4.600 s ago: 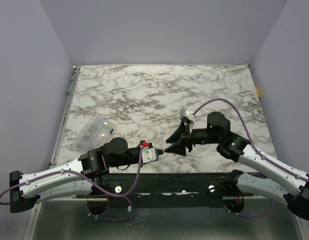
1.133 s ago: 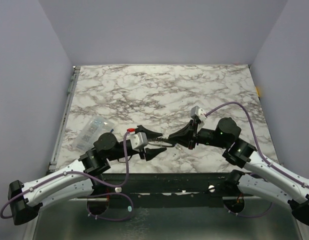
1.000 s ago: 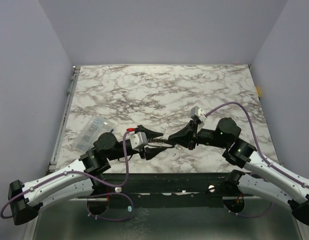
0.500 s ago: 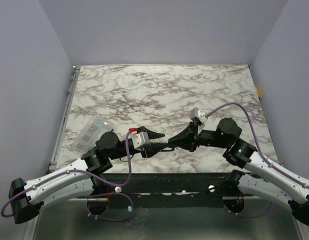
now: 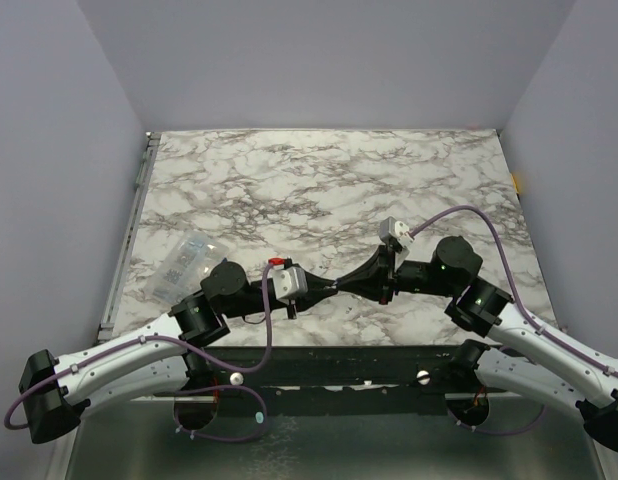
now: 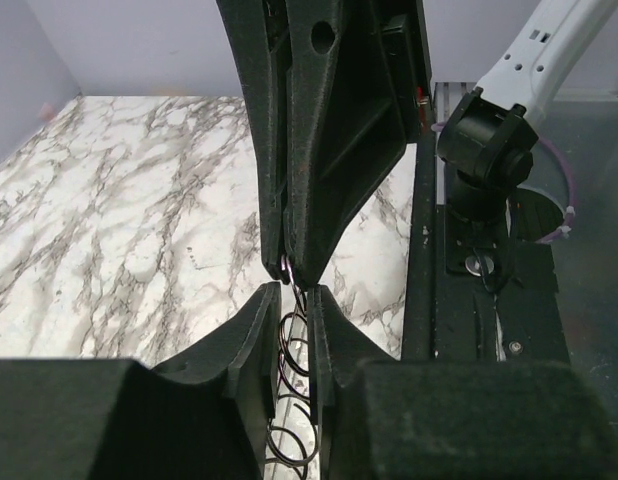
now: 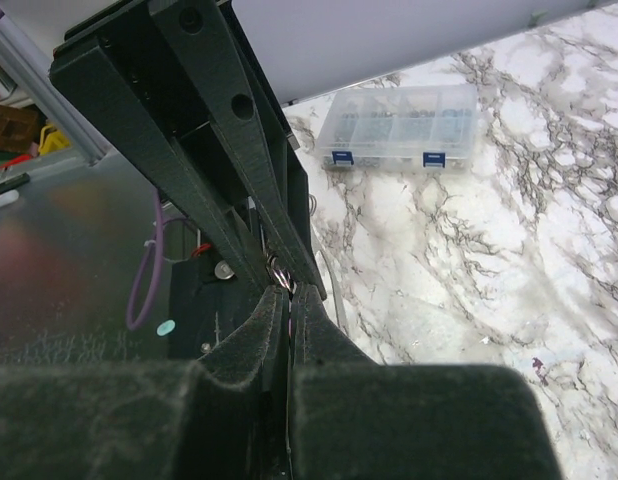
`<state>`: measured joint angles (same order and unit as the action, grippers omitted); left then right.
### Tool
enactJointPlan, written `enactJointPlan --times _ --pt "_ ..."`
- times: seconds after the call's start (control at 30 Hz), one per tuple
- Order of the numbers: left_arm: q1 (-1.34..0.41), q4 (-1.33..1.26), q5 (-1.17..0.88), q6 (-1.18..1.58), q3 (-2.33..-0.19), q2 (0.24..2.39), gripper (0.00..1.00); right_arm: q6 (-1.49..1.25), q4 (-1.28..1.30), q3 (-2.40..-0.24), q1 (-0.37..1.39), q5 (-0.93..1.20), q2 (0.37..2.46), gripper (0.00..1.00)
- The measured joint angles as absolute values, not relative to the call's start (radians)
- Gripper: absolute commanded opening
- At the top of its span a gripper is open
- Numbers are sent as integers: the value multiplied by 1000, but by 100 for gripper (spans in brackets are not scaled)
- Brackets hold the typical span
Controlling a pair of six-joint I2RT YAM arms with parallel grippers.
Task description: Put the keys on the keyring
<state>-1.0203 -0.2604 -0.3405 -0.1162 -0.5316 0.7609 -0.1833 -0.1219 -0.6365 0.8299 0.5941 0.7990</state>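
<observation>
— Left pincer first: on my screen its fingers stand nearly together, with only a narrow slot between them.
— Is it grasping anything?
— I see the keyring, thin wire loops, sitting inside that slot, but I cannot tell whether the pads actually press on it.
— And the other one?
— My right pincer is clenched tight, tip to tip with the left pincer, and the upper end of the wire is pinched at its very point.
— Where is all that on the tabletop?
— Over the front part of it, about midway across, the two arms reaching in from either side. From the overhead camera the ring is too small for me to make out.
— Anything else out there?
— One clear plastic box near the left edge, well apart from both pincers.
</observation>
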Motion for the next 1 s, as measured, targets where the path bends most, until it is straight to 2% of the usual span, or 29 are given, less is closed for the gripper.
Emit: enactJointPlan --times 0.1,0.17,0.4,0.53,0.63,0.73,1.0 --pt "-1021 -259 -348 -117 -532 762 10 -183 -122 -636 830 594 799 1" --pt "-1021 -257 -352 -117 -532 763 0 -183 -122 -636 830 595 799 1" --pt "-1021 -251 -355 -124 -533 767 0 -183 -122 -633 829 603 800 2" --pt "-1023 -242 -355 -149 -533 764 0 -183 -118 -633 829 607 803 35" --pt "-1023 -234 -345 -181 -531 754 0 -181 -118 -633 830 613 796 53" --pt "-1023 -226 -312 -215 -521 731 0 -183 -109 -633 831 613 762 57" --pt "-1029 -208 -234 -334 -517 718 0 -187 -73 -633 831 505 643 58"
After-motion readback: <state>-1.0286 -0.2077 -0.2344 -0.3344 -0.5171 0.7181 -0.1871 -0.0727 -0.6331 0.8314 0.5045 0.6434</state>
